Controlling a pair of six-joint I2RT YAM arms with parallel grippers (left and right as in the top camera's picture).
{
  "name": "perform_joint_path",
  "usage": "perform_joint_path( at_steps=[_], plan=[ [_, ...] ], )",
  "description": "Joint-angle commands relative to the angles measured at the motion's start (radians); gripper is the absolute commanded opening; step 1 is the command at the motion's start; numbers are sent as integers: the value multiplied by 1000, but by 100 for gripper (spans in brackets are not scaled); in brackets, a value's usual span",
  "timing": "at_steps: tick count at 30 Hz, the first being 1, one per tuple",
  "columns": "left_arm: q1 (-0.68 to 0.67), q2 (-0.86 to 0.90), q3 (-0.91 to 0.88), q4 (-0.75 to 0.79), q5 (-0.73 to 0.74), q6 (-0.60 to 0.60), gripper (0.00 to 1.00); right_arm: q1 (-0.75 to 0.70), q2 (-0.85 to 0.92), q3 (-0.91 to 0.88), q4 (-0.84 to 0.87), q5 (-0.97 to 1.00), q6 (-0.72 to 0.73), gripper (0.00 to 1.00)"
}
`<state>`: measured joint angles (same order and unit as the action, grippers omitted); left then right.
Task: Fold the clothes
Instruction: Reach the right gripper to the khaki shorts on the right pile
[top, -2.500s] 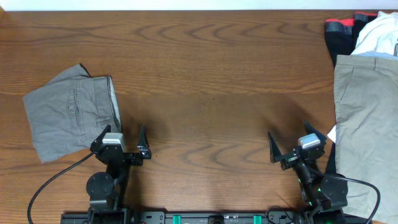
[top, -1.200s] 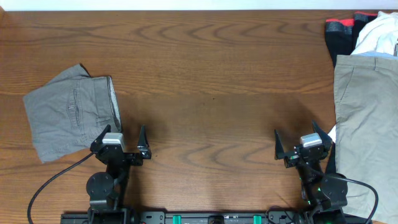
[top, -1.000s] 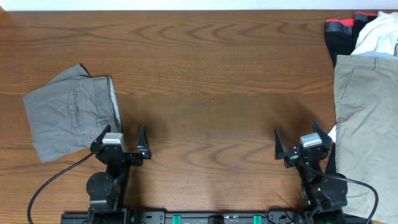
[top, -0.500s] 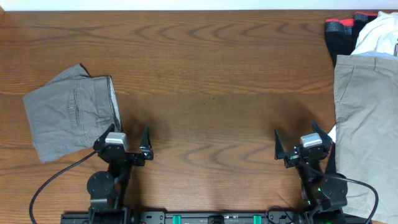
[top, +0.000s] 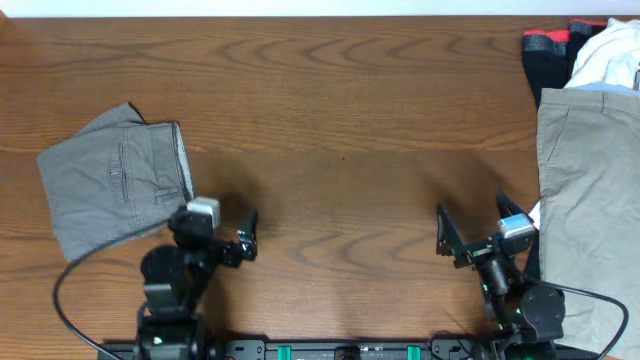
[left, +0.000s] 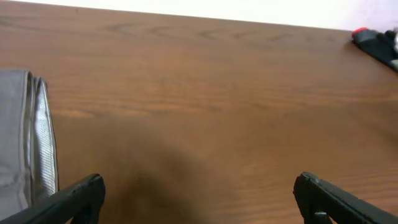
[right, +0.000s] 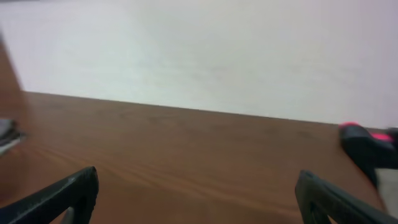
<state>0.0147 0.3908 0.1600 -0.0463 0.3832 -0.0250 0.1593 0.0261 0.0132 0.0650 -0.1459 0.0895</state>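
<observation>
Both arms have shifted since half a second ago. Seen from overhead, the left gripper (top: 215, 226) now sits a little further right and further up the table (top: 340, 110), its wrist twisted so the cable behind it bows out wider. The right gripper (top: 473, 213) has tilted, its pale wrist block swung toward the khaki shorts (top: 590, 190).

The jaws of both grippers stand wide apart and hold nothing; each wrist view shows two dark fingertips at the frame's lower corners with bare wood between them.

The grey shorts (top: 110, 180) lie folded at the left of the table, in the same place as before, their near right corner just beside the left gripper. In the left wrist view their layered edge shows at the left border.

The khaki shorts lie flat along the right edge, unmoved, running off the frame, with the right arm's base touching or overlapping their inner edge. Above them sit a dark garment with a red band (top: 548, 45) and a white garment (top: 605, 50), both unchanged.
</observation>
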Motion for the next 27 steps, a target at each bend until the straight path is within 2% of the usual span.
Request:
perform_joint_path(
  at_steps=[1,7,11,14,17,19,21,24,27],
  plan=[
    [-5,144,236,-58,29,6,98,-1,25,76,-27,-72,65,99],
    [-28,523,655,-294,29,6,98,-1,244,302,-221,-10,72,99],
    [-101,760,954,-489,29,28,98,-5,513,514,-354,42,127,99],
    [-175,875,1117,-554,38,47,98,-33,759,723,-520,75,118,99],
    [-231,925,1208,-526,240,25,98,-86,993,929,-687,90,40,99],
    [-251,933,1228,-475,317,25,98,-121,1130,1046,-780,89,18,99],
    [-259,933,1228,-449,324,25,98,-139,1244,1121,-818,32,22,99],
    [-258,935,1228,-460,324,25,98,-142,1370,1140,-812,71,16,99],
    [-259,944,1228,-502,316,26,98,-163,1477,1147,-793,189,181,99]
  ],
)
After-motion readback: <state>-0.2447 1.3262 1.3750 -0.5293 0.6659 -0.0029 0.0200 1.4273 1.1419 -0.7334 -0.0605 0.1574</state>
